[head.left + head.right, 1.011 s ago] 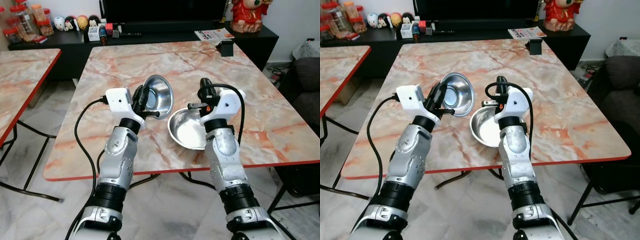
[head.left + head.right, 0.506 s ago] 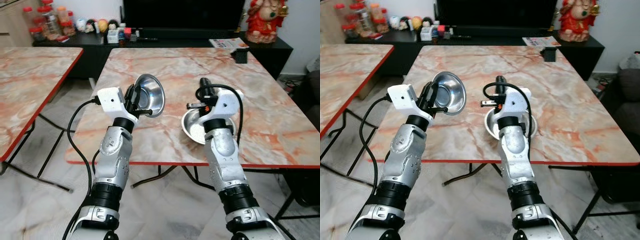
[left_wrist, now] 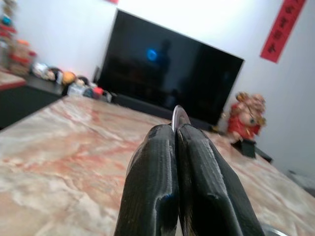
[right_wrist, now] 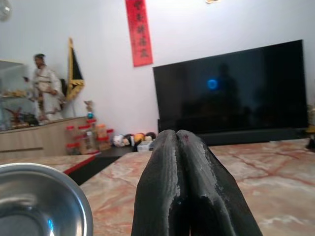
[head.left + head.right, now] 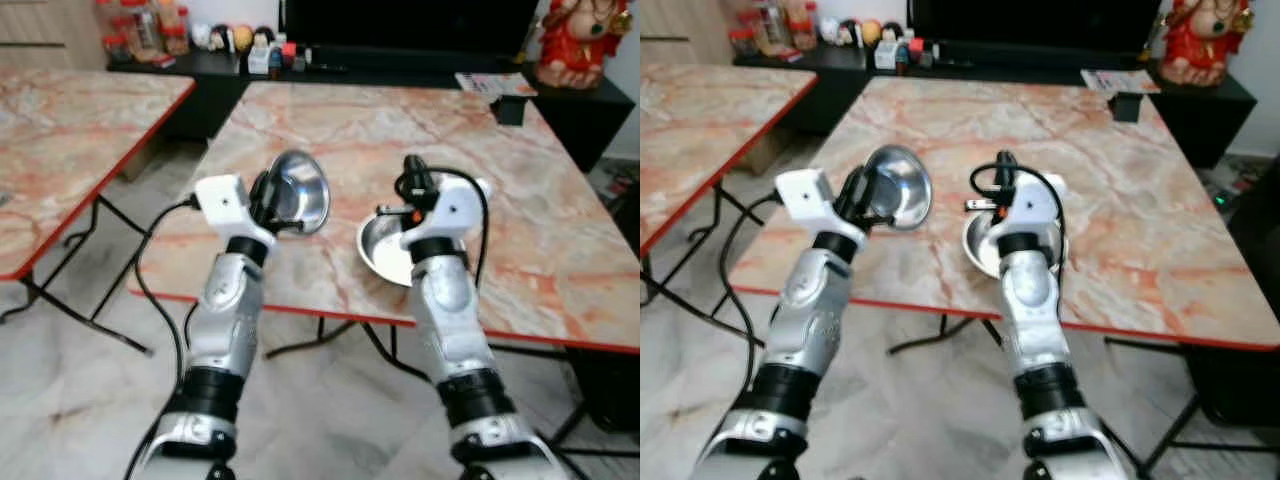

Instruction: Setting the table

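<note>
We see our left hand [image 5: 272,196] raised above the near left part of the marble bench [image 5: 560,250], its two black fingers [image 3: 152,191] pressed together on the rim of a steel bowl [image 5: 296,192]. The bowl is held clear of the bench, tipped on its side so its hollow faces toward us and toward the right. In the left wrist view a thin sliver of that steel rim pokes out between the pinched fingertips.

Our right hand [image 5: 417,180] is held about level near the middle of the bench, fingers pointing forward. In the right wrist view its fingers [image 4: 162,196] lie flat against each other with nothing between them. Just beyond and below it, a second steel bowl [image 5: 385,252] rests on the bench near the front edge, partly hidden by the right wrist, hollow side up; we cannot tell whether the wrist touches it. The held bowl also shows at the corner of the right wrist view.

At the far right of the bench sits a small black box [image 5: 508,108] with a magazine [image 5: 482,82] beyond it. A second marble bench [image 5: 70,130] stands to our left. Behind both runs a dark low cabinet [image 5: 1040,70] carrying a television [image 4: 236,93], jars, small figurines and a red statue [image 5: 572,45].
</note>
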`<state>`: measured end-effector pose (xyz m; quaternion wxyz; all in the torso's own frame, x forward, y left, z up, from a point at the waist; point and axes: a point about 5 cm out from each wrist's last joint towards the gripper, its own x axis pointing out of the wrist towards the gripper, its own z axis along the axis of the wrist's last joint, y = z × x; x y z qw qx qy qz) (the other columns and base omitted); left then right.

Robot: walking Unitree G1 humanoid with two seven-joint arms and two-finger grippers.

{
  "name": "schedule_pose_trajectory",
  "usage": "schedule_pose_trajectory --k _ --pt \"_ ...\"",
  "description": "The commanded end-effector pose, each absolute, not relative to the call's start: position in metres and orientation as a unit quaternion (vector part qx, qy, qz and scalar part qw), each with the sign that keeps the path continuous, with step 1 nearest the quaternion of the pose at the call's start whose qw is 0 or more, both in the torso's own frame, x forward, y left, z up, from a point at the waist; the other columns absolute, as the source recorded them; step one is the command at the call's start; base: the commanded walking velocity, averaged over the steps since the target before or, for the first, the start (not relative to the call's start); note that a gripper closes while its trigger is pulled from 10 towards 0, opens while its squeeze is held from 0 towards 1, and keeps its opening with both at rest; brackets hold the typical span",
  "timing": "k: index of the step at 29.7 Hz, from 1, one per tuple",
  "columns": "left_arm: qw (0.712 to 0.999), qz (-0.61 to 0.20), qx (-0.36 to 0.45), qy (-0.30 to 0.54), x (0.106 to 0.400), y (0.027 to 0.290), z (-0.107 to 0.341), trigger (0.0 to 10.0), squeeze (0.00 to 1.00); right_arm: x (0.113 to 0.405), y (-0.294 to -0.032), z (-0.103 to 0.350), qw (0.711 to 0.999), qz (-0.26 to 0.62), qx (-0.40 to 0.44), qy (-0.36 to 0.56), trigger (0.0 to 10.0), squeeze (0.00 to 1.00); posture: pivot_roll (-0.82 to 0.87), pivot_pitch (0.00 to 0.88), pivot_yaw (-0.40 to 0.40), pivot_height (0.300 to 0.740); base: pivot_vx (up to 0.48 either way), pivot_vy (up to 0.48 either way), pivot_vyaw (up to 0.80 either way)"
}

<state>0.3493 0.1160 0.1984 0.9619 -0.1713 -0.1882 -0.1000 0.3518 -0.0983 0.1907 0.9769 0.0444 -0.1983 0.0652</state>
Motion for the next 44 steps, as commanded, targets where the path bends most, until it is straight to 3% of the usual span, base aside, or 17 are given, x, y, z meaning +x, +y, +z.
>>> schedule_pose_trajectory --k 1,7,15,31,44 --pt "0.961 -0.114 -0.166 -0.190 0.349 0.109 0.201 10.0 0.00 0.352 -0.106 0.190 0.978 0.051 0.048 -0.197 10.0 0.00 -0.01 0.089 0.004 0.740 0.244 -0.364 0.00" --pt "0.962 -0.115 -0.161 -0.188 0.350 0.110 0.200 10.0 0.00 0.352 -0.108 0.190 0.978 0.047 0.056 -0.197 10.0 0.00 -0.01 0.089 0.005 0.740 0.080 -0.351 0.00" --pt "0.966 -0.090 -0.161 -0.181 0.351 0.125 0.197 10.0 0.00 0.352 -0.106 0.189 0.978 0.054 0.060 -0.194 10.0 0.00 -0.01 0.086 0.002 0.740 0.000 0.000 -0.64" --pt "0.965 -0.061 -0.169 -0.189 0.351 0.138 0.196 10.0 0.00 0.352 -0.103 0.191 0.976 0.064 0.054 -0.200 10.0 0.00 -0.01 0.056 -0.017 0.740 0.000 0.000 0.00" --pt "0.964 -0.066 -0.173 -0.191 0.351 0.133 0.197 10.0 0.00 0.353 -0.103 0.192 0.976 0.067 0.049 -0.201 10.0 0.00 0.00 0.067 -0.016 0.740 0.320 0.000 0.00"
